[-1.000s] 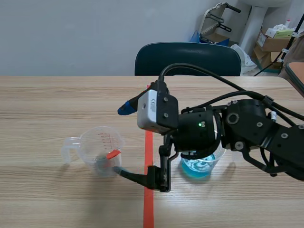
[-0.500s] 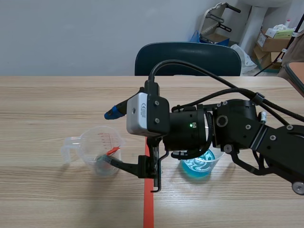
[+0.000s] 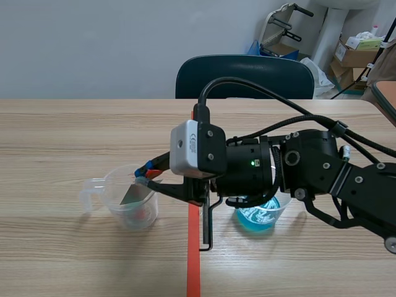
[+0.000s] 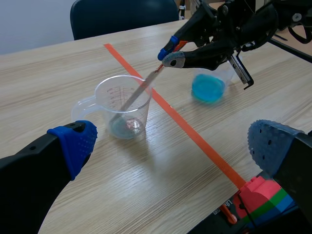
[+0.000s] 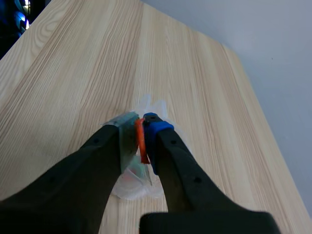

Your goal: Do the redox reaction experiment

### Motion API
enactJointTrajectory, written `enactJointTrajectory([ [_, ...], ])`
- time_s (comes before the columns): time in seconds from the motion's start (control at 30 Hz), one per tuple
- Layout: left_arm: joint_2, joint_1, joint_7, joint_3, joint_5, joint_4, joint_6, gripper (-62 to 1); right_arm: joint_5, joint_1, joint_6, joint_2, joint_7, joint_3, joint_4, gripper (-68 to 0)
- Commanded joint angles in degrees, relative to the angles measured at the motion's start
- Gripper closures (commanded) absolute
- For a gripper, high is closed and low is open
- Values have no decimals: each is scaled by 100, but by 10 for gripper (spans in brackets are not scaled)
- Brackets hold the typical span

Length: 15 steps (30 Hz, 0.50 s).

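Note:
A clear measuring cup point(image 3: 127, 201) with a handle stands left of the orange tape line. A thin grey strip point(image 3: 132, 193) with an orange-red end leans inside it. My right gripper point(image 3: 146, 177) is shut on the strip's upper end, just above the cup's rim. The left wrist view shows that same cup point(image 4: 127, 105), strip point(image 4: 136, 95) and right gripper point(image 4: 168, 56) ahead of my open left gripper point(image 4: 173, 134), which holds nothing. In the right wrist view the orange-red end point(image 5: 141, 141) is pinched in the right gripper point(image 5: 140, 124) over the cup point(image 5: 153, 105). A beaker of blue liquid point(image 3: 260, 216) sits under the right arm.
The blue beaker point(image 4: 208, 87) stands right of the tape line point(image 3: 193, 260). A dark chair point(image 3: 244, 74) is behind the table's far edge, with boxes point(image 3: 356, 52) at the back right. Bare wood lies left of and in front of the cup.
The right gripper went from open and low beside the cup to shut on the strip at the rim. The strip now leans up out of the cup. The left gripper is unchanged.

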<state>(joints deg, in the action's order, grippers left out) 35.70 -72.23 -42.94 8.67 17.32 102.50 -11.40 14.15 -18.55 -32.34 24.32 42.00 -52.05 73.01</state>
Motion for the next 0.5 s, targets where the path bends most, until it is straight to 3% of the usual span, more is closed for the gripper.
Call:
enactJointTrajectory([
  [0.0,-44,-28,-72,4,111,61,85,-623,-59,-129,17,28,85,61,90,-6],
  [0.23,-44,-28,-57,4,223,61,608,-623,-96,-149,17,26,282,61,92,-6],
  [0.47,-44,-28,-59,4,221,61,619,-623,-551,-181,-24,24,70,61,125,-6],
])
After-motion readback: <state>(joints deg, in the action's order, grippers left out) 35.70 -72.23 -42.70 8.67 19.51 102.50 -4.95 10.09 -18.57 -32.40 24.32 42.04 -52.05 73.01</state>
